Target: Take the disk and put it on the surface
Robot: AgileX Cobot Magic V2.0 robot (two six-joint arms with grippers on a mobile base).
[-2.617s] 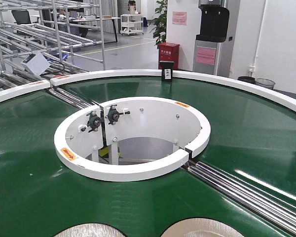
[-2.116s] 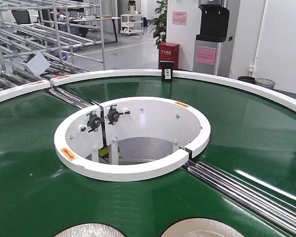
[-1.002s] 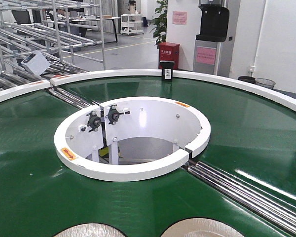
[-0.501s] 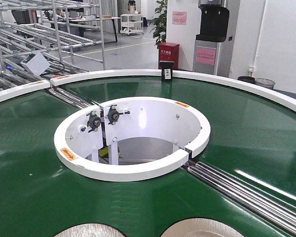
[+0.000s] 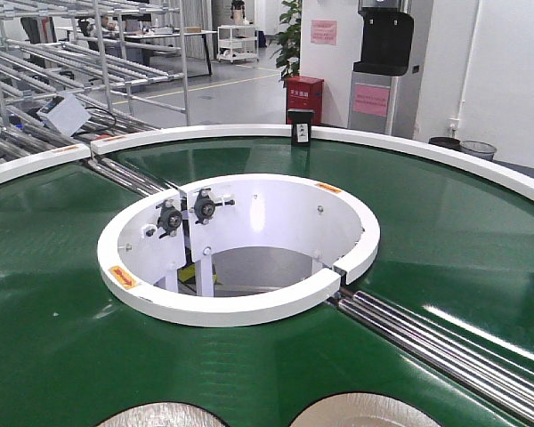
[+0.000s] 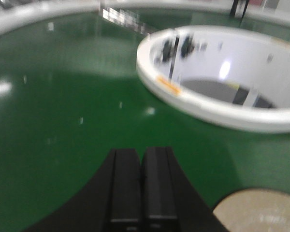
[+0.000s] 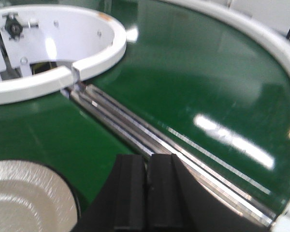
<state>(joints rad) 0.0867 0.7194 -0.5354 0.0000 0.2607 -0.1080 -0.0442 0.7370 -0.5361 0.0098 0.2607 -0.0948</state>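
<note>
Two silvery round disks lie on the green conveyor belt [image 5: 62,267] at the bottom edge of the front view, a left disk [image 5: 160,416] and a right disk [image 5: 365,411], both cut off by the frame. My left gripper [image 6: 141,154] is shut with nothing in it and hovers over the belt. A pale disk [image 6: 261,212] lies to its lower right. My right gripper [image 7: 146,162] is also shut and empty, with a brushed-metal disk [image 7: 24,198] to its lower left. The dark metal tabletop is out of view. Neither gripper shows in the front view.
A white ring wall [image 5: 240,307] surrounds the conveyor's central opening. Steel rollers [image 7: 135,128] cross the belt just ahead of my right gripper. The white outer rim [image 5: 445,156] bounds the belt, with racks [image 5: 71,62] and a water dispenser [image 5: 383,62] beyond.
</note>
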